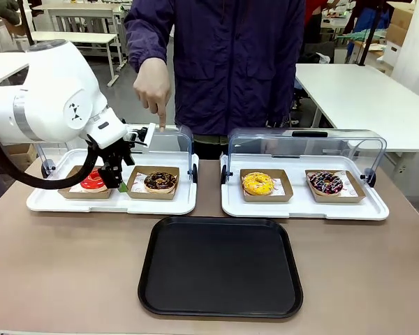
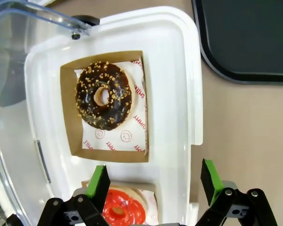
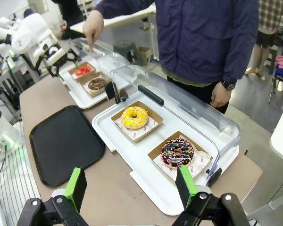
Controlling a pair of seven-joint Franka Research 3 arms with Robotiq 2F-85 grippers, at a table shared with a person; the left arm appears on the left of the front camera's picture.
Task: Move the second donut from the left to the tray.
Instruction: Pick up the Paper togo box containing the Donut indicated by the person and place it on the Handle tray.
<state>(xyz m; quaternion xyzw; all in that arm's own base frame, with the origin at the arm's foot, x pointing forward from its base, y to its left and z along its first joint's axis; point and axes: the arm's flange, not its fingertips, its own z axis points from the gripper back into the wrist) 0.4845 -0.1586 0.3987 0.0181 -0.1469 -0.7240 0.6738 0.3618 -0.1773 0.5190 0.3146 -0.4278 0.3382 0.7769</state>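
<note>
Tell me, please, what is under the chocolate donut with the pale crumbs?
A white printed paper in a brown cardboard holder, on the white display tray. The donut covers the paper's middle.

Brown tabletop (image 1: 70, 279) in fg, behind it a big white table (image 1: 363, 98) at R and more white tables (image 1: 77, 36) far L, all on dark grey floor (image 1: 129, 87), w/ cardboard boxes (image 1: 399, 17) stacked top R, lighting even & bright, indoor workshop-type rm.
</note>
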